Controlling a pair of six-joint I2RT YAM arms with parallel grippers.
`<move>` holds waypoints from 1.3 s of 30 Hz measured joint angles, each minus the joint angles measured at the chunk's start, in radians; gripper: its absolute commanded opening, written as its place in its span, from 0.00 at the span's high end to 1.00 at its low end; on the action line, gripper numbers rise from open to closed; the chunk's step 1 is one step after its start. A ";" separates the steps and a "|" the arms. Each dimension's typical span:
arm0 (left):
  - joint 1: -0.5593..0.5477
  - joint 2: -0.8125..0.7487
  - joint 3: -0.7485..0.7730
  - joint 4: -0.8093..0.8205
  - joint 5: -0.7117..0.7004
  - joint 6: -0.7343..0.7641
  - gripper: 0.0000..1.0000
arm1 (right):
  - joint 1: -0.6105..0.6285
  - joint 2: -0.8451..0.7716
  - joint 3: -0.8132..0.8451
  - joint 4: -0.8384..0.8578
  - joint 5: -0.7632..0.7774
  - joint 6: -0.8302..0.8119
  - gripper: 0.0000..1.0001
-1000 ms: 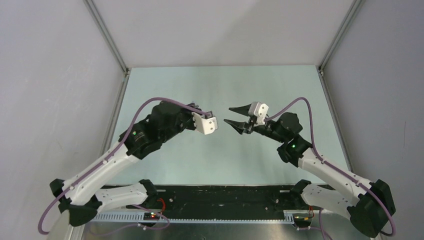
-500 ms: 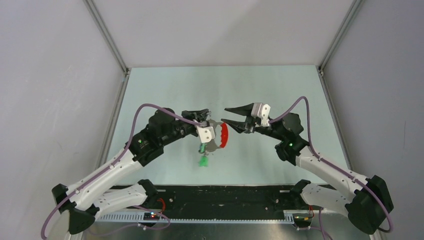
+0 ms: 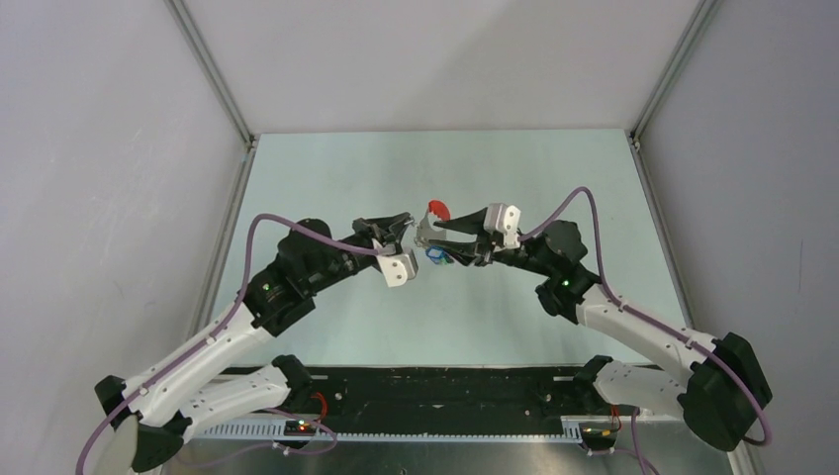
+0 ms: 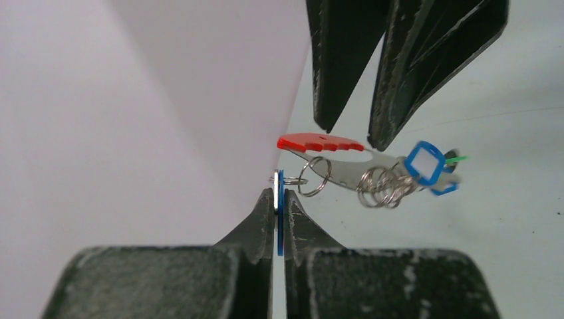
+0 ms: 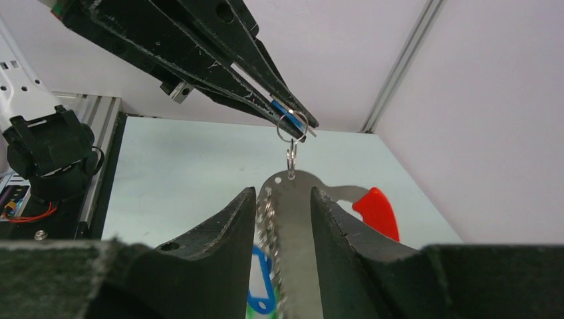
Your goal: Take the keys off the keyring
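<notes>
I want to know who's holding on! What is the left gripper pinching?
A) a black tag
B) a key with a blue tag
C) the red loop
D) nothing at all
B: in the left wrist view, the left gripper is closed flat on the blue-tagged key, while the red loop sits beyond its tips, not pinched by it.
</notes>
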 measured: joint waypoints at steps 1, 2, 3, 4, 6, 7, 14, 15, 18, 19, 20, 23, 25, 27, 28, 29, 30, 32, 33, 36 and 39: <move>0.000 -0.001 -0.003 0.001 0.004 0.001 1.00 | 0.002 0.010 0.005 0.000 0.000 0.000 0.60; 0.000 -0.002 -0.006 0.001 0.008 0.001 1.00 | 0.005 0.021 0.010 0.000 0.001 0.000 0.60; 0.000 -0.004 -0.010 0.001 0.014 0.003 1.00 | 0.010 0.032 0.016 0.000 0.000 0.000 0.60; 0.001 -0.005 -0.012 0.001 0.016 0.005 1.00 | 0.013 0.039 0.020 0.000 0.000 0.001 0.61; 0.001 -0.006 -0.012 0.000 0.021 0.008 1.00 | 0.023 0.058 0.033 0.001 0.000 0.000 0.61; 0.001 -0.008 -0.012 0.000 0.023 0.008 1.00 | 0.027 0.066 0.039 0.001 0.000 0.000 0.63; 0.001 -0.037 -0.012 0.001 0.042 0.009 1.00 | 0.046 0.113 0.075 0.016 -0.010 0.000 0.66; 0.002 -0.039 -0.012 0.001 0.043 0.010 1.00 | 0.048 0.116 0.076 0.023 -0.015 0.000 0.66; 0.002 -0.043 -0.012 0.001 0.045 0.011 1.00 | 0.057 0.125 0.079 0.035 -0.030 -0.002 0.68; 0.002 -0.043 -0.013 0.001 0.045 0.011 1.00 | 0.060 0.128 0.080 0.039 -0.037 -0.004 0.68; 0.002 -0.043 -0.015 0.002 0.045 0.014 1.00 | 0.062 0.129 0.080 0.042 -0.043 -0.006 0.69; 0.002 -0.044 -0.025 0.003 0.045 0.020 1.00 | 0.067 0.132 0.080 0.045 -0.058 -0.012 0.70; 0.002 -0.044 -0.029 0.002 0.048 0.026 1.00 | 0.070 0.131 0.080 0.046 -0.068 -0.016 0.73; 0.002 -0.045 -0.029 0.002 0.051 0.027 1.00 | 0.072 0.131 0.081 0.046 -0.076 -0.020 0.75; 0.002 -0.045 -0.029 0.002 0.053 0.027 1.00 | 0.073 0.131 0.082 0.045 -0.083 -0.023 0.75; 0.002 -0.045 -0.029 0.002 0.056 0.027 1.00 | 0.075 0.131 0.083 0.045 -0.089 -0.027 0.76; 0.002 -0.045 -0.029 0.002 0.058 0.027 1.00 | 0.077 0.131 0.084 0.044 -0.094 -0.030 0.76; 0.002 -0.045 -0.029 0.002 0.063 0.027 1.00 | 0.080 0.131 0.084 0.043 -0.104 -0.037 0.77; 0.002 -0.045 -0.029 0.002 0.066 0.027 1.00 | 0.082 0.131 0.085 0.040 -0.107 -0.042 0.78; 0.002 -0.047 -0.029 0.000 0.071 0.027 1.00 | 0.086 0.131 0.085 0.034 -0.112 -0.058 0.80; 0.002 -0.051 -0.029 -0.003 0.077 0.027 1.00 | 0.086 0.131 0.085 0.034 -0.111 -0.066 0.77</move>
